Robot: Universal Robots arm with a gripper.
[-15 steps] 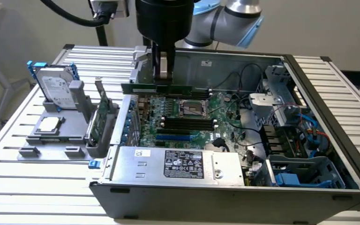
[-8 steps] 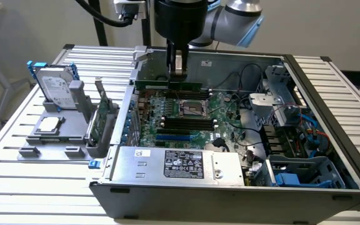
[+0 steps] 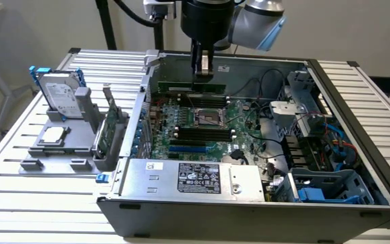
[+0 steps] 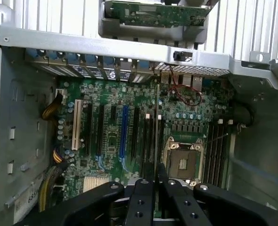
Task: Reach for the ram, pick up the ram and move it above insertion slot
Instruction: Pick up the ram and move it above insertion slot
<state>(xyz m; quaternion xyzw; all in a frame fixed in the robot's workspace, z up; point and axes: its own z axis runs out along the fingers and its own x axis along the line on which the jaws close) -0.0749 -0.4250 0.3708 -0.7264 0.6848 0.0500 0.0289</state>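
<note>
The ram (image 3: 189, 86) is a thin green stick held level inside the open computer case. My gripper (image 3: 202, 75) comes straight down from above and is shut on the ram's top edge. The stick hangs well above the black memory slots (image 3: 189, 96) on the near side of the processor socket (image 3: 208, 116). In the wrist view the ram (image 4: 157, 127) shows edge-on as a thin line between the two black fingers (image 4: 144, 190) of my gripper (image 4: 157, 182). It runs along the black slots (image 4: 149, 141) beside the socket (image 4: 183, 161).
At the exterior view's left, a grey fixture (image 3: 59, 152) holds a silver hard drive with blue rails (image 3: 63, 94) and an upright green expansion card (image 3: 111, 124). The power supply (image 3: 195, 178) sits at the case's near side. Cables and drive cages (image 3: 310, 122) crowd the exterior view's right.
</note>
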